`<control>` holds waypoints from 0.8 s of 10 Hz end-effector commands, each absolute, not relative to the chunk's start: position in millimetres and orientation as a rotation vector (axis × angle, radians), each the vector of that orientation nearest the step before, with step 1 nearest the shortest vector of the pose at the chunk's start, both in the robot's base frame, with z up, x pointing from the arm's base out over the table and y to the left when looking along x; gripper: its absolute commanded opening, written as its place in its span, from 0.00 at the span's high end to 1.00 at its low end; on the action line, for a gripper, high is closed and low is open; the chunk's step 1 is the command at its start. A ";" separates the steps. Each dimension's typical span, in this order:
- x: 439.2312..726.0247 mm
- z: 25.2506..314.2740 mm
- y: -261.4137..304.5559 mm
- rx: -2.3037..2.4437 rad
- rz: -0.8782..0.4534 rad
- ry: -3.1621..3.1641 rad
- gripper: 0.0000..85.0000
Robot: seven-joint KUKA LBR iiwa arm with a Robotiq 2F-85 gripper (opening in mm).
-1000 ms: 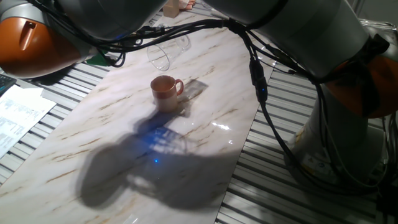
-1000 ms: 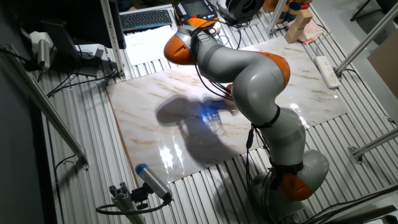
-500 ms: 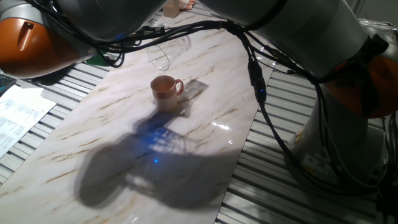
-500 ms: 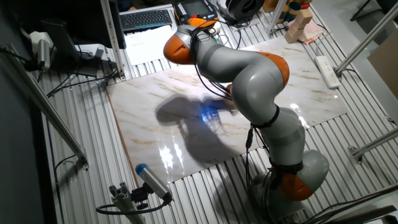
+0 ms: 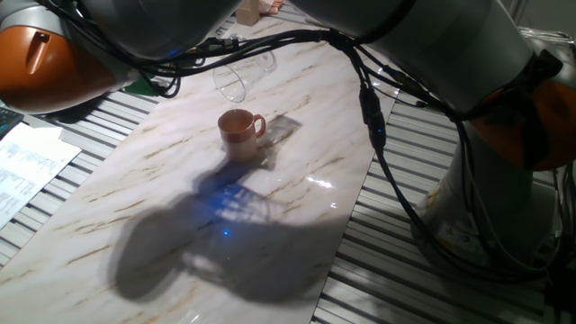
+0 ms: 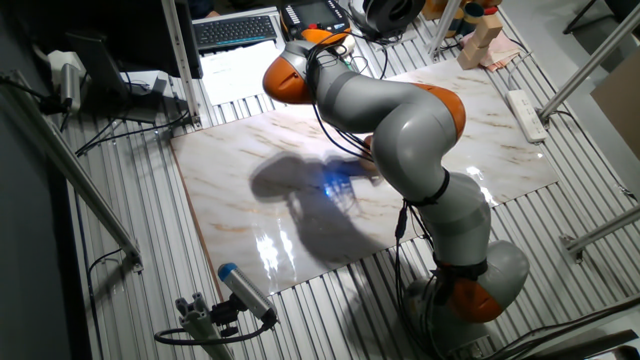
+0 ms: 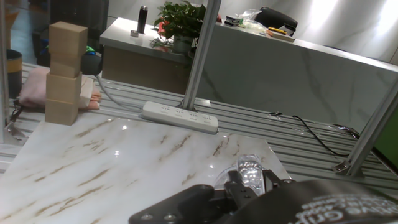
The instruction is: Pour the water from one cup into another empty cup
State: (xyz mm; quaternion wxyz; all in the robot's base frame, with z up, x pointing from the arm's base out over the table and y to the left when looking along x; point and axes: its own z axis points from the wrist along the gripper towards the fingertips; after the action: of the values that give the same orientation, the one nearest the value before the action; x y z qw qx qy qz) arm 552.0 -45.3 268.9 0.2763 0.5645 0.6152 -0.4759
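Observation:
The brown ceramic mug (image 5: 241,133) stands upright on the marble table (image 5: 162,198), handle to the right, and looks empty inside. Behind it the clear glass mug (image 5: 241,76) hangs tipped on its side above the table, its rim toward the lower left. No water can be made out in it. In the hand view a piece of the glass mug (image 7: 249,169) shows between the dark fingers of my gripper (image 7: 249,182), which is shut on it. The arm hides both mugs in the other fixed view and hides the gripper in the fixed view with the brown mug.
A stack of wooden blocks (image 7: 64,71) and a pink cloth (image 7: 50,92) sit at the table's far corner, with a white power strip (image 7: 180,116) and a metal post (image 7: 200,56) just beyond the edge. Papers (image 5: 25,171) lie left of the table. Cables (image 5: 378,135) hang from the arm.

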 end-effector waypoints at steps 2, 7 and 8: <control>551.8 269.1 -45.1 1.535 -1.300 1.638 1.00; 551.5 269.4 -45.0 1.541 -1.308 1.633 1.00; 551.5 269.5 -45.1 1.536 -1.303 1.636 1.00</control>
State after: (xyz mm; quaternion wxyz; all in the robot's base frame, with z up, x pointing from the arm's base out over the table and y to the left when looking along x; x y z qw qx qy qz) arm 551.5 -45.2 269.5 0.2696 0.5700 0.6070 -0.4837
